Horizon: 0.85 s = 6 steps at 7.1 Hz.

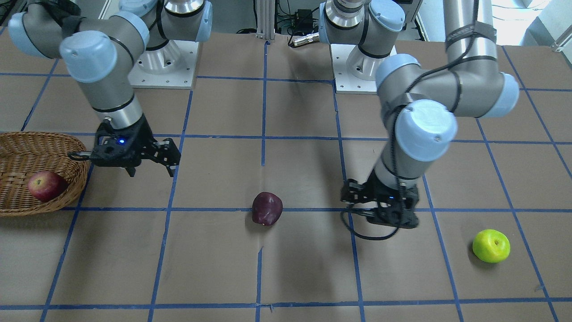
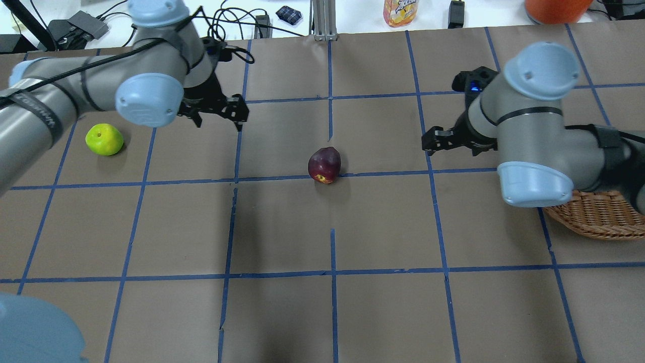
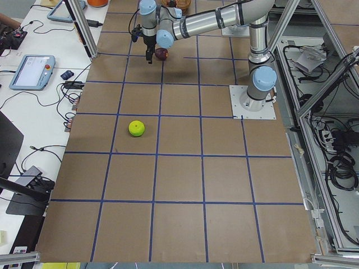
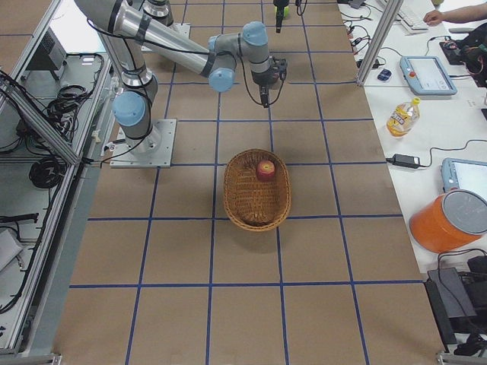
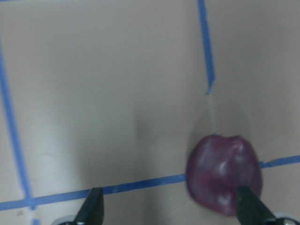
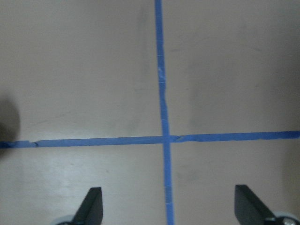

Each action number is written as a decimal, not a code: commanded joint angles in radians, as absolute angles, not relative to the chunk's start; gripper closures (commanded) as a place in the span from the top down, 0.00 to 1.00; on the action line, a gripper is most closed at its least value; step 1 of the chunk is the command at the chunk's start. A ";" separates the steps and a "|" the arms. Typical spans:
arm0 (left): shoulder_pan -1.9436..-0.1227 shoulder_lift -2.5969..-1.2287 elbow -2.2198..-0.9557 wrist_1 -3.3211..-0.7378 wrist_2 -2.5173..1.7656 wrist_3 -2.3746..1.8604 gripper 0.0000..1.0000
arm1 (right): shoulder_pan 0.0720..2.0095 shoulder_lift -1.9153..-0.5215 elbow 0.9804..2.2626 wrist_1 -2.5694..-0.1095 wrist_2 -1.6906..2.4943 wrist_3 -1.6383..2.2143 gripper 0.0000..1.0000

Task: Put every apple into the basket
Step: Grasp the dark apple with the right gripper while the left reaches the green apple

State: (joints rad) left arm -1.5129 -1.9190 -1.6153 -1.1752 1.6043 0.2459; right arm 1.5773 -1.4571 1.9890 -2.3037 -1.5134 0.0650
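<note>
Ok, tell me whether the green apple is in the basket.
No, the green apple sits on the table, far from the basket, which holds only the red apple.

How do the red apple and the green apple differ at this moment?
The red apple lies in the basket; the green apple sits on the table, at its opposite end. The red apple is dull red; the green apple is bright lime. Both are round and similar in size.
</note>
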 commanded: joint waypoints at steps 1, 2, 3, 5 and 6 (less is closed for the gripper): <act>-1.295 -1.942 -1.621 -1.174 1.627 0.556 1.00 | 1.786 -1.257 1.803 -2.299 -1.554 0.355 1.00; -1.222 -1.971 -1.606 -1.145 1.629 0.750 1.00 | 1.858 -1.183 1.728 -2.299 -1.572 0.464 1.00; -1.163 -2.002 -1.591 -1.076 1.628 0.779 1.00 | 1.918 -1.125 1.679 -2.299 -1.578 0.532 1.00; -1.117 -2.063 -1.537 -1.072 1.629 0.865 1.00 | 1.968 -1.057 1.666 -2.301 -1.574 0.581 1.00; -1.117 -2.095 -1.523 -1.069 1.626 0.865 1.00 | 1.970 -1.049 1.666 -2.301 -1.562 0.586 1.00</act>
State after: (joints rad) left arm -1.1279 -2.0545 -1.5465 -1.0747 1.6283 0.8435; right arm 1.9574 -1.0713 1.6714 -2.3004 -1.5722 0.5710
